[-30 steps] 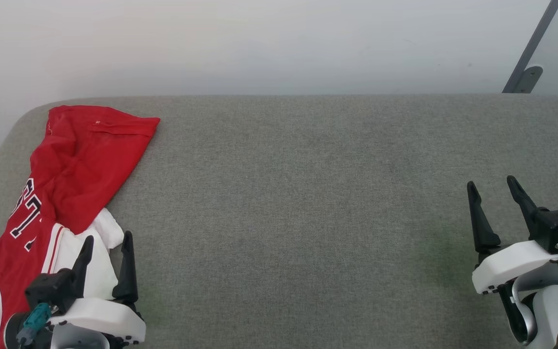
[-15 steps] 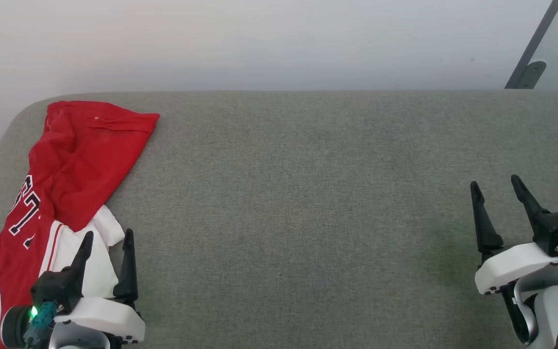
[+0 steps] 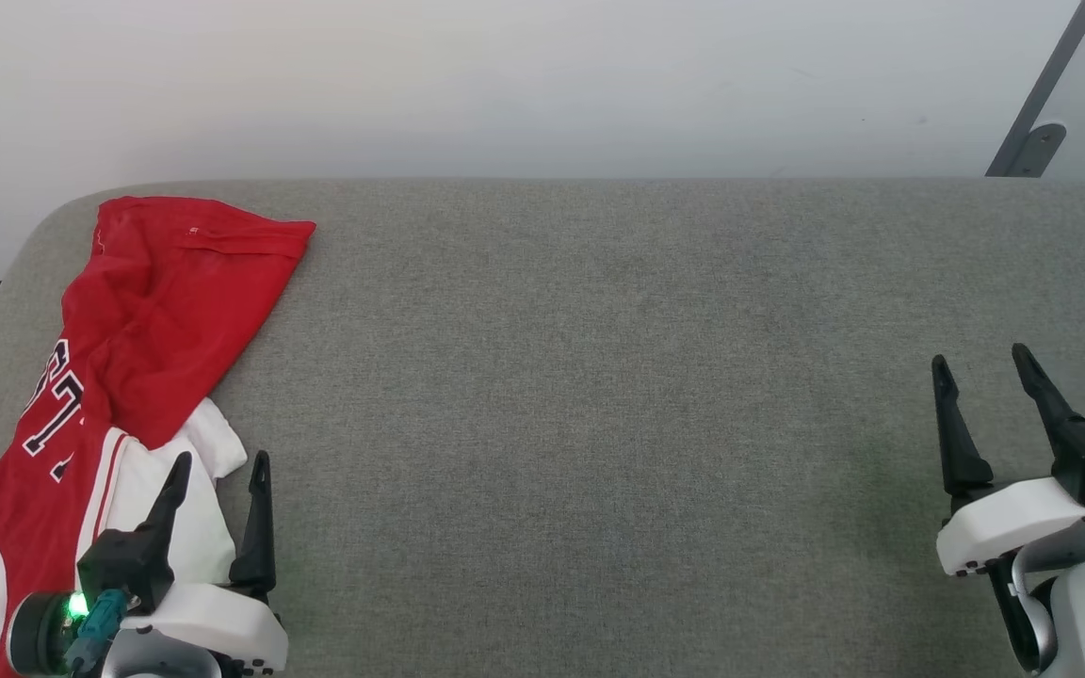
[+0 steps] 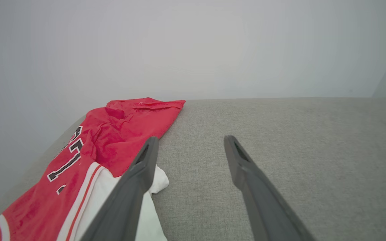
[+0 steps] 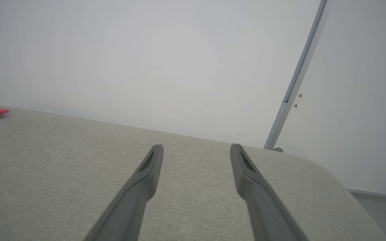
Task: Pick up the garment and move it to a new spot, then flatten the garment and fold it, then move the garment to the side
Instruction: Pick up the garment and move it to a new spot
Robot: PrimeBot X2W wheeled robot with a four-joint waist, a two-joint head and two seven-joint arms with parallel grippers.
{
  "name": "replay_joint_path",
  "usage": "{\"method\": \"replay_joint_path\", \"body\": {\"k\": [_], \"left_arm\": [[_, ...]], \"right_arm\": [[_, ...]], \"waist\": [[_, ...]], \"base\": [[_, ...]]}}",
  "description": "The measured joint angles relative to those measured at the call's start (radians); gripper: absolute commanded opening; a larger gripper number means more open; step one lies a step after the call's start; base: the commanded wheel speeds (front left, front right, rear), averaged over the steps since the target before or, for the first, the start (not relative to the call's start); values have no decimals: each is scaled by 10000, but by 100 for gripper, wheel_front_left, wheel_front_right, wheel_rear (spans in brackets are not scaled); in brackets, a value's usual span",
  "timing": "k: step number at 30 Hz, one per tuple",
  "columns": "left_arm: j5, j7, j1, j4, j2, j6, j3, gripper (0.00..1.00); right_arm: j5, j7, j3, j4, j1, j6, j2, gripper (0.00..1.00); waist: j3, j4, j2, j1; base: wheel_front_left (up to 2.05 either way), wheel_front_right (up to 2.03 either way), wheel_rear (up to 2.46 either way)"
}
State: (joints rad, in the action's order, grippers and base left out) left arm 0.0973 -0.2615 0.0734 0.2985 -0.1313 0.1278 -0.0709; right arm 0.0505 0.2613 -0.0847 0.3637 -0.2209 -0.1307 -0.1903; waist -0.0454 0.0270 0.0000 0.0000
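The garment (image 3: 156,311) runs off the left and bottom edges of the head view, so its near end and full outline cannot be determined. A red fold covers part of the black lettering (image 3: 55,414), leaving the word unreadable. The fingers of the left tool (image 3: 222,459) stand in front of part of the white sleeve (image 3: 137,480). In the right wrist view, the left edge cuts the garment down to a small red corner.

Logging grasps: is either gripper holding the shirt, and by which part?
Nothing is held. The left gripper is open by the white sleeve of the shirt; the right gripper is open, far from it.
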Motion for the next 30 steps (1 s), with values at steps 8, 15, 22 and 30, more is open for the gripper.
{"method": "replay_joint_path", "body": {"k": [8, 15, 22, 30], "left_arm": [[307, 0, 10, 125, -6, 12, 31, 100], [416, 0, 38, 209, -42, 13, 81, 100], [654, 0, 115, 318, -2, 13, 38, 100], [616, -4, 53, 451, 232, 15, -343, 100]], "right_arm": [[105, 0, -138, -48, 26, 0, 25, 100], [186, 0, -174, -65, 67, 0, 54, 100], [337, 2, -151, -92, 123, 0, 111, 100], [554, 2, 420, -23, 268, 0, 238, 100]], "waist": [[4, -24, 0, 0], [26, -3, 0, 0], [-2, 269, 0, 0], [-27, 1187, 0, 1]], "base": [[0, 0, 0], [0, 0, 0], [0, 0, 0], [0, 0, 0]]}}
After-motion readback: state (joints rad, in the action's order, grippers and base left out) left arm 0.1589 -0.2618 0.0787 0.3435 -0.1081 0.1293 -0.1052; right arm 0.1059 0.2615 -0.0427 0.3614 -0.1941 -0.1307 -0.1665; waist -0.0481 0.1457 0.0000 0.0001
